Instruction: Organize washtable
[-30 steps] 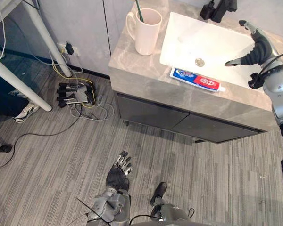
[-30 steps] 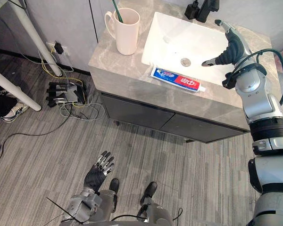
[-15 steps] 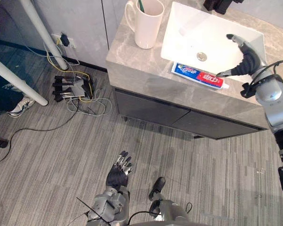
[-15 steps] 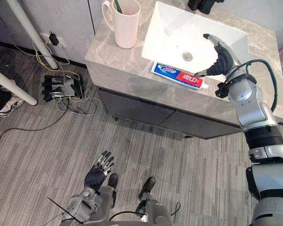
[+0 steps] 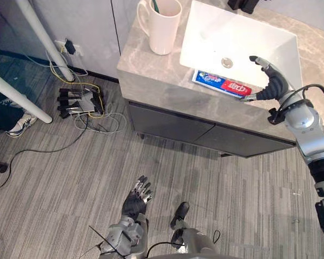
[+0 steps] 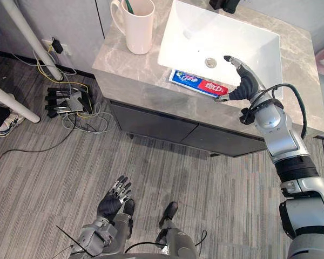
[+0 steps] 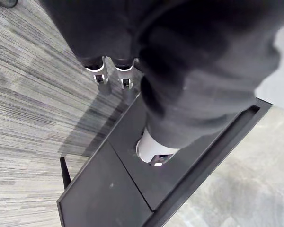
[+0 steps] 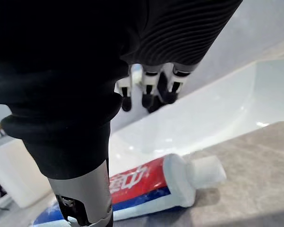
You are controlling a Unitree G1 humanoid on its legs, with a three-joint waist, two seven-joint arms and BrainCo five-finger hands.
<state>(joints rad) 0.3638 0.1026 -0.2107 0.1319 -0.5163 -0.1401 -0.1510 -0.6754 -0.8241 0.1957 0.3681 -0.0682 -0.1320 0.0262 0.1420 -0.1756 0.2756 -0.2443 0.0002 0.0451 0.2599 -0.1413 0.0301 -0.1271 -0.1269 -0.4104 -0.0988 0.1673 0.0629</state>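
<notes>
Right fingers (image 8: 149, 87) above red-blue-labelled toothpaste tube (image 8: 142, 185)

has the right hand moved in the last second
Yes. The right hand has come from over the sink basin toward the front edge, down to the toothpaste cap end.

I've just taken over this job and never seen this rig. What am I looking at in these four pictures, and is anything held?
It is a two-legged humanoid robot whose arms end in fingered hands. The two wide pictures come from cameras in its head, looking down; the two close ones come from a camera on each wrist. On the washtable are a white sink, a cream mug with a green toothbrush in it, and a toothpaste tube lying by the sink's front edge. The right hand hovers open over the tube's cap end; its wrist view shows the tube close below, not gripped. The left hand hangs open, low above the floor. Nothing is held.
</notes>
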